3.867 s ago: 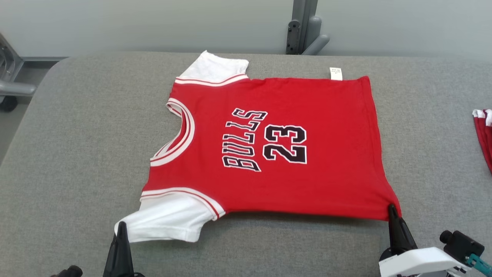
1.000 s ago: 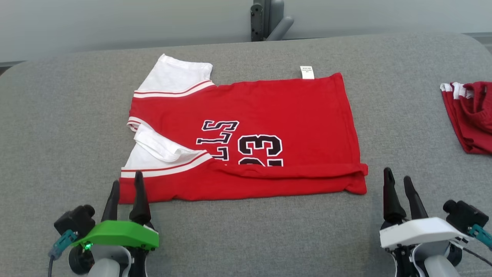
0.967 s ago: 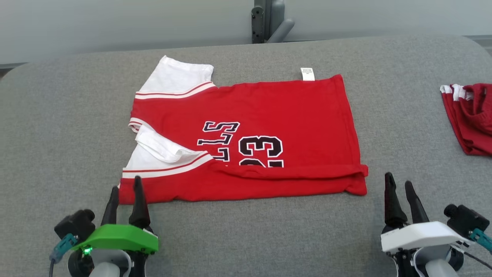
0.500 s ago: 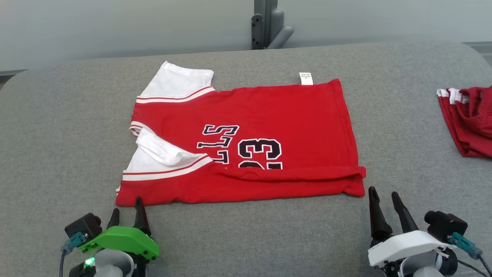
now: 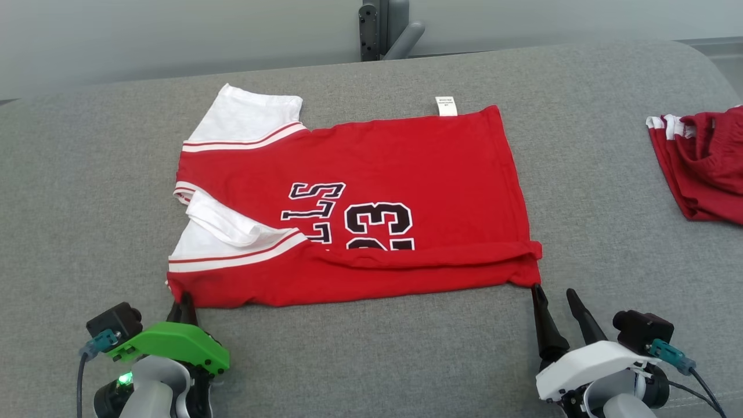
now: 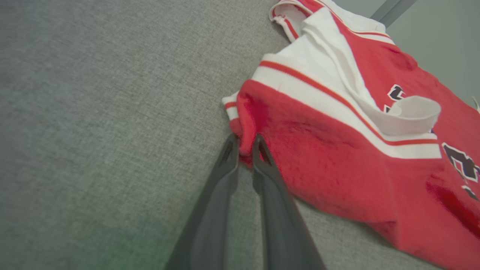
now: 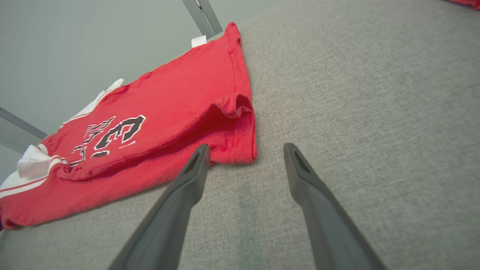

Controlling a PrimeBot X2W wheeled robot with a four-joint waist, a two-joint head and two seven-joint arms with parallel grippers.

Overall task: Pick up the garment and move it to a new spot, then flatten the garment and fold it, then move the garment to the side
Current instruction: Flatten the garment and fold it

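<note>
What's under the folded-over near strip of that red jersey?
The near strip of the red-and-white basketball jersey lies folded over its front. The black 23 print shows only its far half; the near half and any layers beneath are covered.

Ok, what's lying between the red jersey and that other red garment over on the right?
Nothing. In the head view the grey padded surface between the jersey and the other red garment is bare.

The jersey (image 5: 406, 162) is red with white sleeves, red-and-white striped trim and black, white-edged lettering. The surface (image 5: 87, 174) is heathered grey. The second garment (image 5: 708, 168) is red with white bands.
</note>
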